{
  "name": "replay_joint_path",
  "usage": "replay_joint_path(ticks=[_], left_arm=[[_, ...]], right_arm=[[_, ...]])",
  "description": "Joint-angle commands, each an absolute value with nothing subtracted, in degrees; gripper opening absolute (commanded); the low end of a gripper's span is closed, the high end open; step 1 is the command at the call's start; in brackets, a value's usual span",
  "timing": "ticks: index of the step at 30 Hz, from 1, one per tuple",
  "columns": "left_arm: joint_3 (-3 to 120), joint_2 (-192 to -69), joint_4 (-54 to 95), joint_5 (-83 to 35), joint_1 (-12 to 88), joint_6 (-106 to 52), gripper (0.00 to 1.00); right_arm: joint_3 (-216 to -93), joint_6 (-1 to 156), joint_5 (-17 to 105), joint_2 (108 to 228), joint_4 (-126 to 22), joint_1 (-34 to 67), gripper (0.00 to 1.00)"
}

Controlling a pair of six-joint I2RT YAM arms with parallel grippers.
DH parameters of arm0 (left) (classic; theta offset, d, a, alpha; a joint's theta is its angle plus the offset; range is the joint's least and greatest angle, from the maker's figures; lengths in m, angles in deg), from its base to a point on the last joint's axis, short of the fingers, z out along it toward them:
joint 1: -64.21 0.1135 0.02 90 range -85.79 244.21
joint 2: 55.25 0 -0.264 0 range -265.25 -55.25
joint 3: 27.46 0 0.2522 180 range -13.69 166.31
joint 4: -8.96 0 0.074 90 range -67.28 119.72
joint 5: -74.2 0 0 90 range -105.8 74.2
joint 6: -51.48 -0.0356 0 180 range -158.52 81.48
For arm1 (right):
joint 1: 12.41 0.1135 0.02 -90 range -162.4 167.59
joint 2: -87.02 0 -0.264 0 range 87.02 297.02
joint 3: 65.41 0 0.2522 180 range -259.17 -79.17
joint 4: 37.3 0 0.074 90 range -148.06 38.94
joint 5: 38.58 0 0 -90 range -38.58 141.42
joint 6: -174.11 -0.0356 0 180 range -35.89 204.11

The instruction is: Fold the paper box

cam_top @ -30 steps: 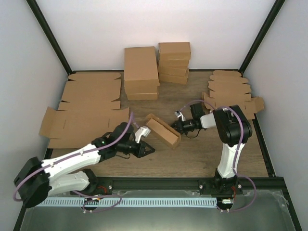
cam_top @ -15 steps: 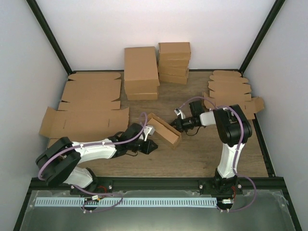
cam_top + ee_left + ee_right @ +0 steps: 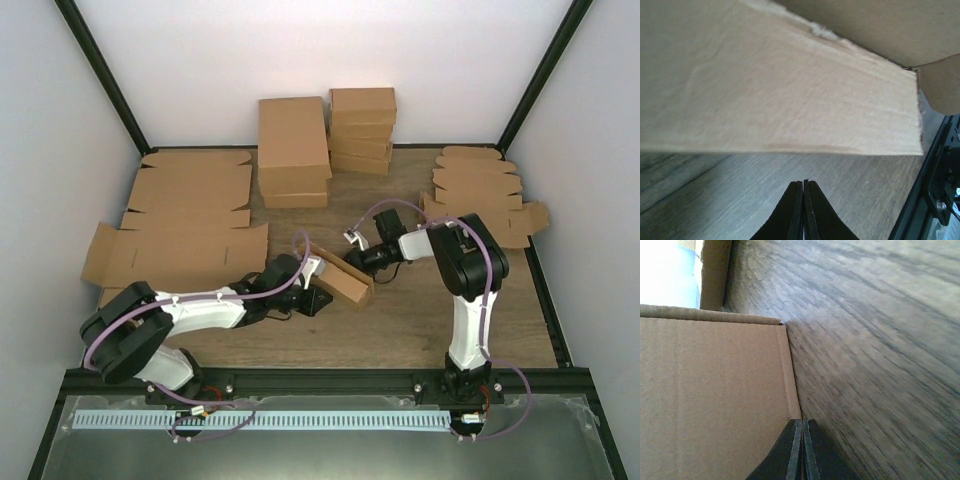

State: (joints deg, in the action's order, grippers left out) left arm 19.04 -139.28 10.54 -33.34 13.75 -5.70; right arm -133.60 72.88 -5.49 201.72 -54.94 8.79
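Your left gripper [image 3: 803, 184] is clenched shut and empty, its tips just below a panel of the paper box [image 3: 345, 283], which lies mid-worktop [image 3: 420, 320]. Your right gripper [image 3: 801, 422] is likewise pinched closed on nothing, its tips at the box's corner edge.

The left pincer [image 3: 316, 283] and right pincer [image 3: 354, 262] have both moved in closer to the paper box [image 3: 342, 280].

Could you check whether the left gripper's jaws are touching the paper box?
Apart. The left wrist view shows a strip of bare table between the shut left gripper and the paper box.
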Motion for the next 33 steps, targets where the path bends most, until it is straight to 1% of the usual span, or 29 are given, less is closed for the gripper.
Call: replay_joint_path(ticks=[1, 9, 15, 22, 27, 29, 33], left_arm=[[19.24, -135.35, 11.20, -32.22, 11.95, -5.41, 0.04], [11.55, -127.02, 12.55, -30.50, 10.15, -1.07, 0.04], [7.83, -123.68, 12.59, -29.62, 9.32, 0.66, 0.04], [7.05, -122.97, 13.02, -29.29, 9.20, 0.68, 0.04], [6.44, -123.44, 11.99, -29.09, 9.10, 0.81, 0.04], [6.35, -123.23, 11.98, -29.15, 9.13, 0.80, 0.04], [6.81, -121.81, 14.51, -28.44, 9.18, 0.24, 0.04]], right_arm=[[-135.73, 75.91, -7.27, 203.45, -55.93, 10.81, 0.05], [-136.80, 76.99, -7.77, 205.37, -56.49, 13.89, 0.05], [-136.40, 77.27, -7.68, 205.75, -56.02, 14.93, 0.05], [-136.41, 75.57, -1.82, 203.62, -56.22, 14.72, 0.05], [-136.47, 74.18, 2.03, 200.84, -57.42, 11.94, 0.06], [-136.28, 73.75, 4.16, 198.78, -58.02, 10.63, 0.06], [-134.91, 71.32, 9.31, 192.69, -58.16, 8.45, 0.09]])
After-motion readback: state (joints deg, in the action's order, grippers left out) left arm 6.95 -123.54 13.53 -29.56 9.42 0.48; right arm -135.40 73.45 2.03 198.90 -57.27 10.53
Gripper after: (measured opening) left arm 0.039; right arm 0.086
